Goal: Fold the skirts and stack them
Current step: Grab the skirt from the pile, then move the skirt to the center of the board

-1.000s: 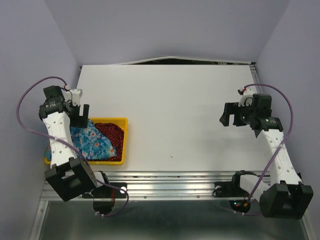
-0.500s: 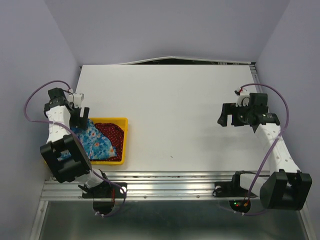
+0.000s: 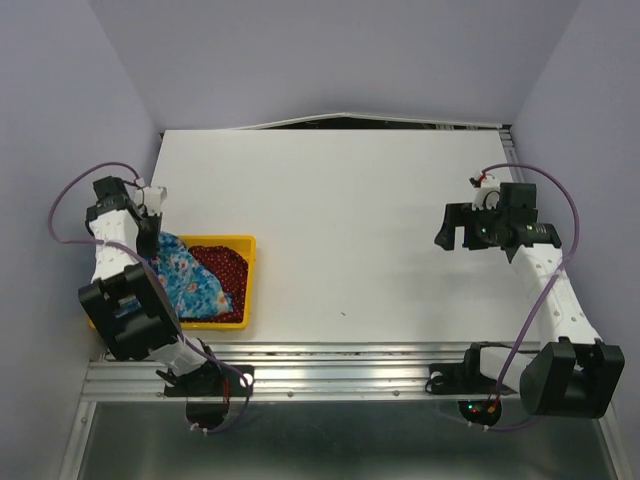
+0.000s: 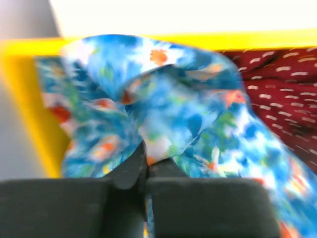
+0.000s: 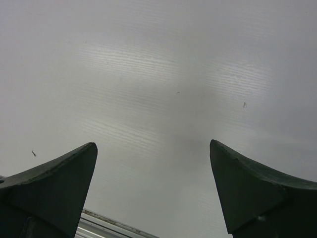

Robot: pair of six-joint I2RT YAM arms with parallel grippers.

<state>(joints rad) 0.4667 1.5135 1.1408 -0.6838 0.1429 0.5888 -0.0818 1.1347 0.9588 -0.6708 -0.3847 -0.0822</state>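
The bright blue flowered skirt lies bunched in the yellow tray at the table's near left, partly over the dark red dotted skirt. My left gripper is down at the blue skirt's far left corner, shut on a fold of it. In the left wrist view the blue skirt rises in a pinched ridge from between the closed fingertips, with the dark red skirt to its right. My right gripper hangs open over bare table at the right, nothing between its fingers.
The yellow tray's far rim and left wall frame the cloth. A metal rail runs along the table's near edge. Lilac walls close in at the left, right and back.
My left gripper has dropped onto the blue skirt's far corner and closed on it. The left arm's elbow swung leftward. The right arm has shifted only slightly.
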